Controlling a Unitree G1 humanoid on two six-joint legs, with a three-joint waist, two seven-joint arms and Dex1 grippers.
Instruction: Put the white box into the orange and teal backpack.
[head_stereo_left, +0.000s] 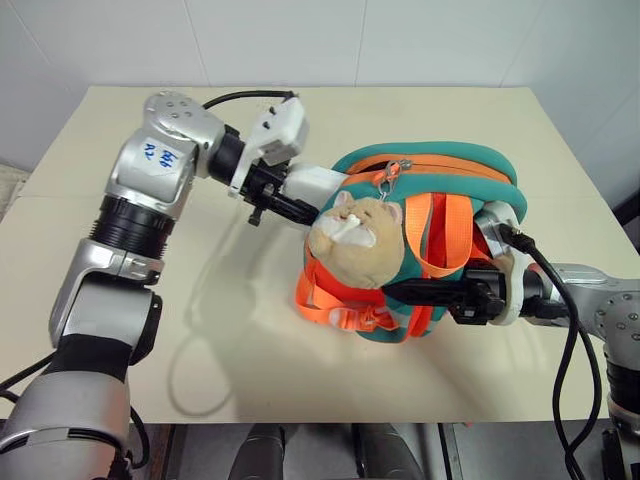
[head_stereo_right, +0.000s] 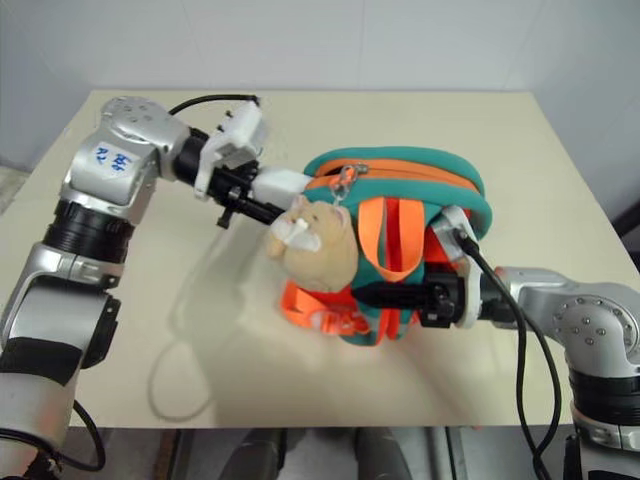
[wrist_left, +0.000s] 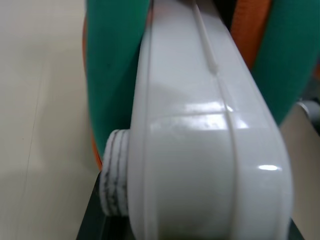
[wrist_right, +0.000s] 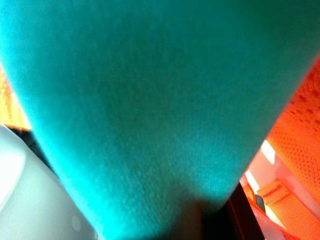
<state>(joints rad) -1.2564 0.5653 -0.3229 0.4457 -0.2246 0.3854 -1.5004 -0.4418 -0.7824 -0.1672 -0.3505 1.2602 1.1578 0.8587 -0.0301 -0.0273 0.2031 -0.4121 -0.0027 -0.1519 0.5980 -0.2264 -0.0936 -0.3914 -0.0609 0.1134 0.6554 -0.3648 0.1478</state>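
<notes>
The orange and teal backpack (head_stereo_left: 440, 165) stands at the middle of the table with its top zipper open and a tan plush hamster (head_stereo_left: 355, 235) hanging on its front. My left gripper (head_stereo_left: 283, 195) is shut on the white box (head_stereo_left: 315, 182), whose far end lies against the backpack's left upper edge at the opening. In the left wrist view the white box (wrist_left: 200, 150) runs ahead between teal trim and orange fabric. My right gripper (head_stereo_left: 400, 293) reaches in from the right and is shut on the backpack's lower front, with its teal fabric (wrist_right: 150, 100) close before the wrist camera.
The beige table (head_stereo_left: 120, 120) has free room to the left of and in front of the backpack. Orange straps (head_stereo_left: 335, 305) spill onto the table at the backpack's base. A black cable (head_stereo_left: 570, 340) loops along my right arm.
</notes>
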